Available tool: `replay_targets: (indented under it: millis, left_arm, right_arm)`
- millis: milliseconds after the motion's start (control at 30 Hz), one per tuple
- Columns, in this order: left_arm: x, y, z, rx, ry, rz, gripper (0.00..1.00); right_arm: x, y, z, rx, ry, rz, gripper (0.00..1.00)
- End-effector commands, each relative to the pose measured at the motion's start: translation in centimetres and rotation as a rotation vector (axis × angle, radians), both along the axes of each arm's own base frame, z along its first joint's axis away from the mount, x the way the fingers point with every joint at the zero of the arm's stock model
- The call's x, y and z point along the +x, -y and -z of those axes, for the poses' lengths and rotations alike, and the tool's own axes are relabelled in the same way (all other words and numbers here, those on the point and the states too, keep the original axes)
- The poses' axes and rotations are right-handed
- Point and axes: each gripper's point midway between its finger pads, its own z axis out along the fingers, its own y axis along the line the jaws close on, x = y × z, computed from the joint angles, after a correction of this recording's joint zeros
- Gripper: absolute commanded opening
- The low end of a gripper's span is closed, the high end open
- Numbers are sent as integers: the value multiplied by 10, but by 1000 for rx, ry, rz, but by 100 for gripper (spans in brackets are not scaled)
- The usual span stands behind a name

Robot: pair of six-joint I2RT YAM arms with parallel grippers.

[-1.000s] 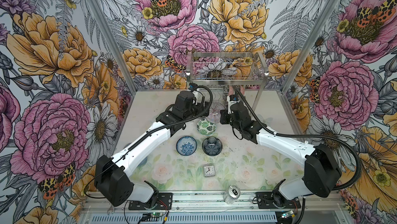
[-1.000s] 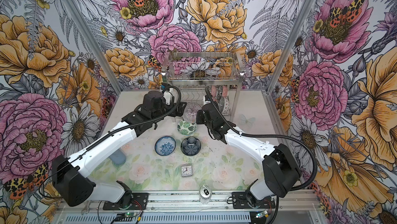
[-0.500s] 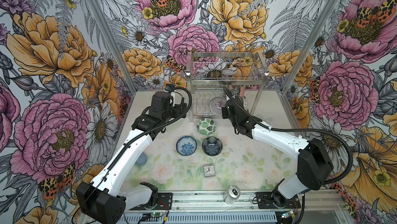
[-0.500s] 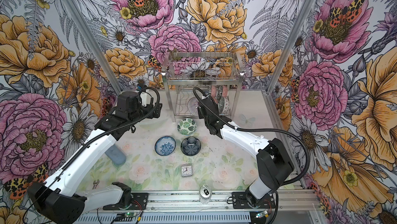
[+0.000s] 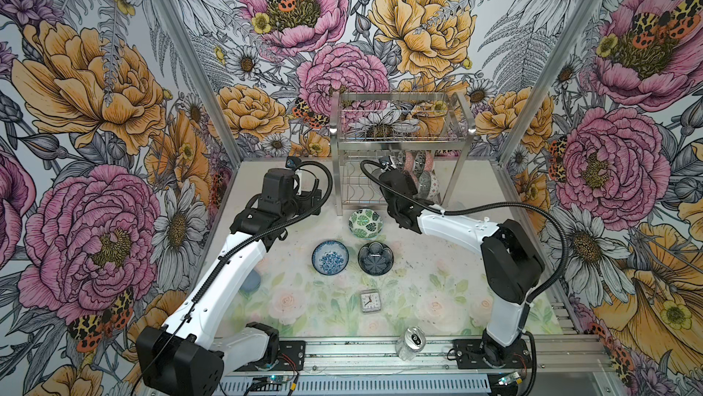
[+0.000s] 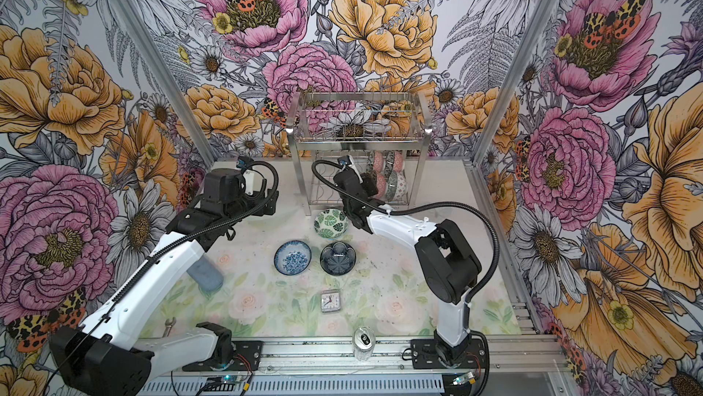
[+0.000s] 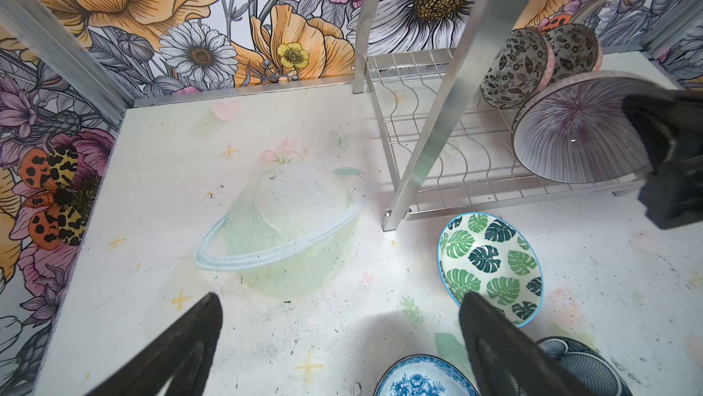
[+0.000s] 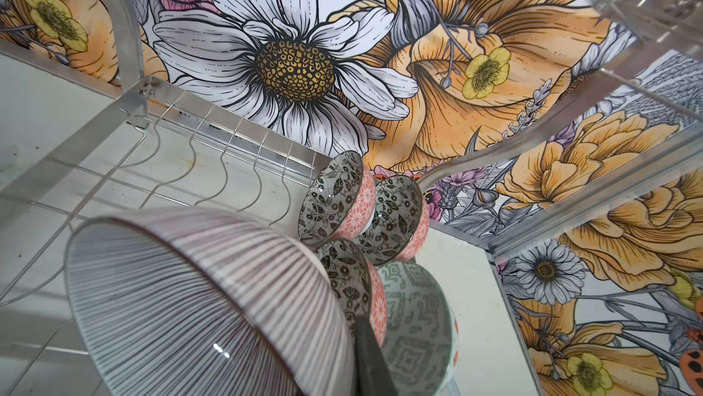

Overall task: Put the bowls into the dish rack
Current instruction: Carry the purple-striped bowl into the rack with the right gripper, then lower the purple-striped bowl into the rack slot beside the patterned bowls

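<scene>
While the table (image 5: 437, 287) underlies everything, the dish rack (image 5: 399, 142) rises from it as a shiny two-tier frame, basket tier above and wavy-wire tier below; the left arm (image 5: 228, 272) stretches toward the rack's front left post as the top views show it, and the left gripper (image 7: 340, 297) hangs over bare table beside that post, outside the rack, its fingers (image 7: 182, 348) spread wide apart with nothing between them; the right arm (image 5: 456, 228) reaches into the rack's lower tier from the front, where the right gripper (image 8: 361, 337) is clamped tight on the rim of a striped bowl (image 8: 198, 299); that bowl stands on edge over the wavy wires near the middle of the tier, though whether it touches them cannot be told; just beside it, toward the right end of the same tier, three floral bowls (image 8: 331, 200) with pink outsides and a green geometric bowl (image 8: 414, 318) stand on edge, packed against one another; three more bowls sit upright on the table in front of the rack: the leaf bowl (image 5: 366, 223) just before its front edge, the blue floral bowl (image 5: 330, 257) and the dark blue bowl (image 5: 375, 258) side by side a little farther out; farther still from the rack lies a small square clock (image 5: 369, 301); farthest from it stands a silver drink can (image 5: 412, 341).
</scene>
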Motion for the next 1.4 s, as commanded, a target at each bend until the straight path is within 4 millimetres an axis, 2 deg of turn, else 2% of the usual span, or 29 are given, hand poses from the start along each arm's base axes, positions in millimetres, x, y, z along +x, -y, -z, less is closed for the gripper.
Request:
replay_targets:
  millis: [0, 267, 667, 833, 1033, 1367]
  left_arm:
    - [-3, 2, -9, -11, 37, 27, 99]
    - [-3, 5, -11, -25, 40, 38, 99]
    - [-7, 5, -16, -32, 53, 47, 99]
    - [-6, 5, -15, -31, 50, 47, 99]
    - [-5, 5, -14, -29, 46, 45, 99]
    - [-4, 5, -10, -27, 35, 45, 99]
  right_arm:
    - [16, -4, -34, -45, 121, 53, 0]
    - [42, -10, -24, -141, 140, 124, 0]
    - [96, -15, -9, -273, 155, 212, 0]
    - [115, -12, -9, -304, 163, 243, 0]
    - [135, 0, 2, -342, 147, 299, 0]
    - [156, 4, 18, -369, 137, 334, 0]
